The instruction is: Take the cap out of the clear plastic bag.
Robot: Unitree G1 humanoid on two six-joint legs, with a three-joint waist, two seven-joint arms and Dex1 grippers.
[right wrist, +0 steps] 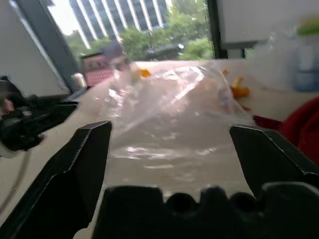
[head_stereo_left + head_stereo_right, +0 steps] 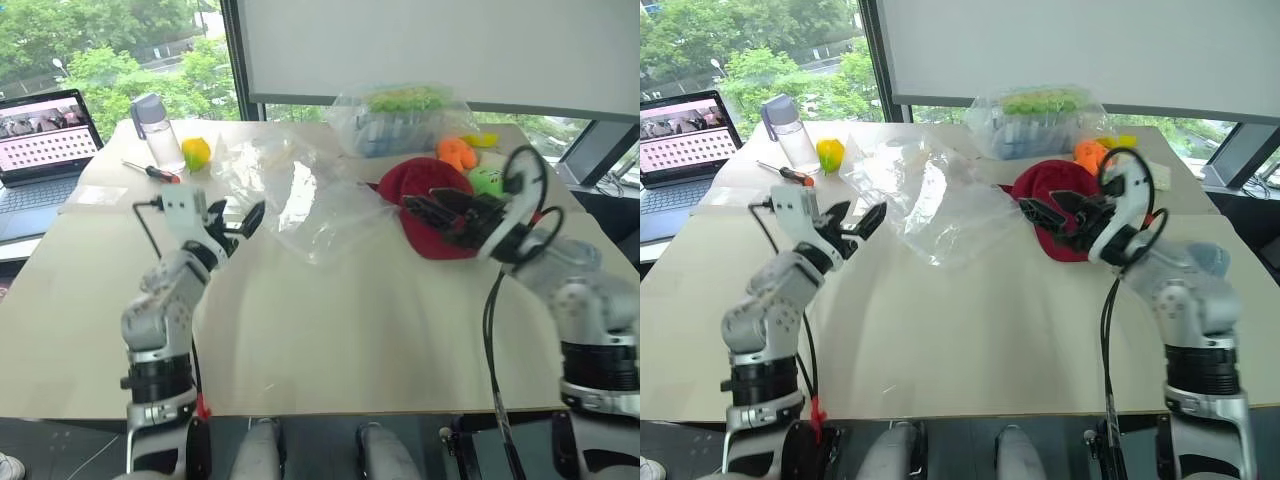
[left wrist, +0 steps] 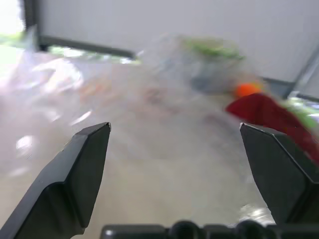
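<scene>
Cap [image 2: 1055, 195] lies out on the bench [image 2: 970, 330] just right of the clear plastic bag [image 2: 930, 195], seemingly free of it, right end effector [image 2: 1050, 215] nearest, jaws spread and empty; left end effector [image 2: 855, 222] likewise agape beside the bag's left edge.

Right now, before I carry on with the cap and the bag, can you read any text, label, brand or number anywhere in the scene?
None can be read.
Laptop screen: a row of small pictures over a pink grid, too small to read.
Water bottle: no print to be made out.
Bulgy bag of green and blue items: any print is blurred.
Cap and clear plastic bag: no visible text.
</scene>
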